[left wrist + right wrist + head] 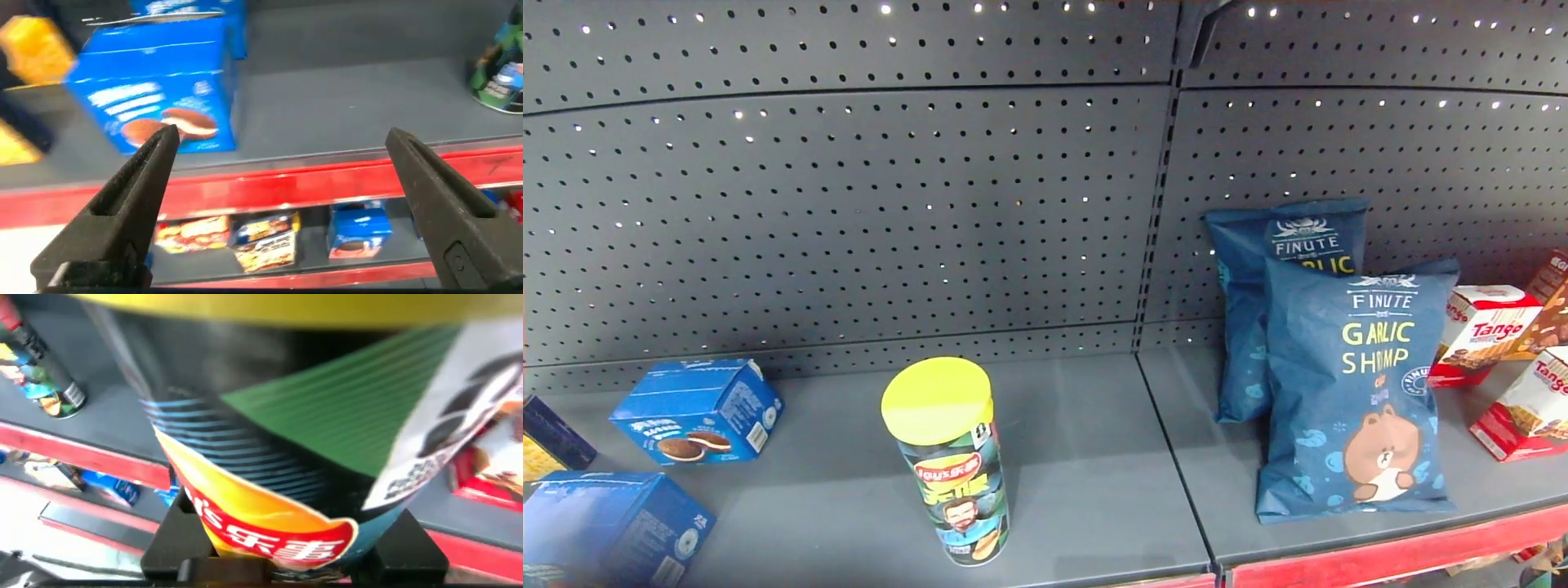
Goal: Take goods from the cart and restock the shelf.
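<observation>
Yellow-lidded chip can [310,449] in the right pincer [286,547]; twin can [952,465] upright on the grey shelf [1094,457].

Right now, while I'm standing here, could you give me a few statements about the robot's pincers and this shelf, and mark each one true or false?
1. The right pincer grips a chip can, the held can. True.
2. The left pincer is shut on the blue biscuit box. False: it is open and empty, and the box stands on the shelf beyond it.
3. A second can, the shelf can, stands upright on the shelf. True.
4. The blue snack bags sit to the left of the shelf can. False: in the head view they stand to its right.
</observation>
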